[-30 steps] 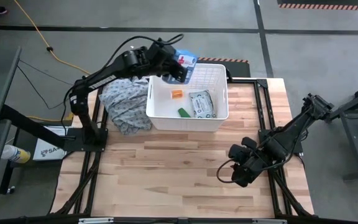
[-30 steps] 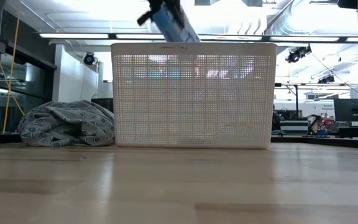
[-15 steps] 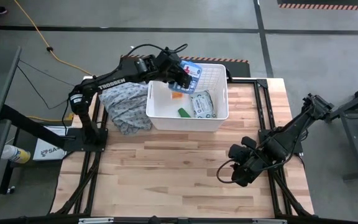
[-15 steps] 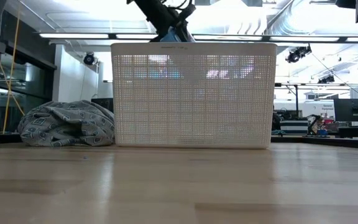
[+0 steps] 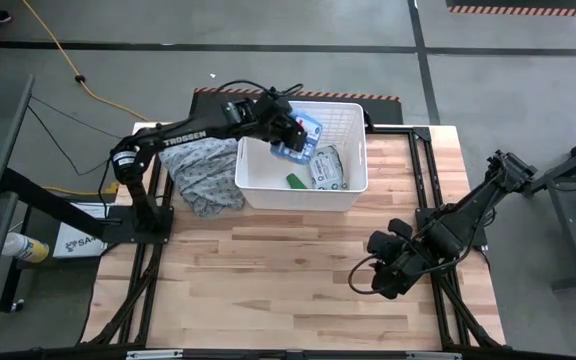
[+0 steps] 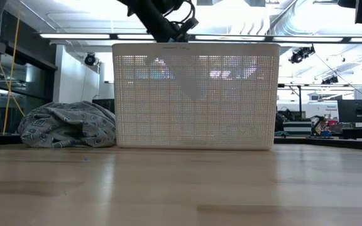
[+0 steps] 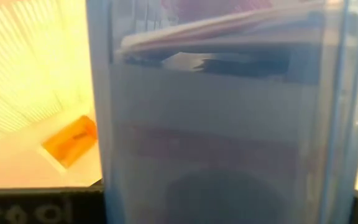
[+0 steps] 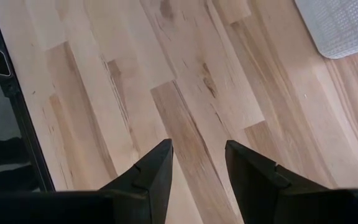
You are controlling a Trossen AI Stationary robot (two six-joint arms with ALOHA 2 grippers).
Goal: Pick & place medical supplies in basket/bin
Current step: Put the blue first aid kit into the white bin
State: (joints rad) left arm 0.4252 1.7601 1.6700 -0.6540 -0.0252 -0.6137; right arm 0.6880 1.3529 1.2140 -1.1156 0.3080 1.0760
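Note:
The white slatted basket (image 5: 298, 203) (image 6: 193, 125) stands at the table's far middle. My left gripper (image 5: 282, 128) reaches over its far left rim, shut on the blue first-aid box (image 5: 300, 140), which dips inside the basket and fills the left wrist view (image 7: 222, 124). Through the wall the box shows as a dark shape (image 6: 182, 75). On the basket floor lie a green item (image 5: 295, 180), a grey-white packet (image 5: 327, 168) and an orange item (image 7: 71, 140). My right gripper (image 5: 382, 277) (image 8: 197, 163) hangs open over bare table at the near right. My left gripper holds the blue first-aid box by its far left end (image 5: 286, 131), slanting down from the table's far left. The box is lifted clear and hangs tilted inside the basket, its free end lower. The box itself hides the fingers in the wrist view.
A grey-blue patterned cloth heap (image 5: 204, 172) (image 6: 68, 133) lies against the basket's left wall. Bare wooden table (image 5: 268, 270) stretches across the near half. A corner of the basket (image 8: 347, 25) shows beyond my right gripper.
My left gripper has moved from above the basket's far rim toward the near edge and down. The blue box has gone with it, from above the rim to inside the basket, where it shows only through the wall in the low view.

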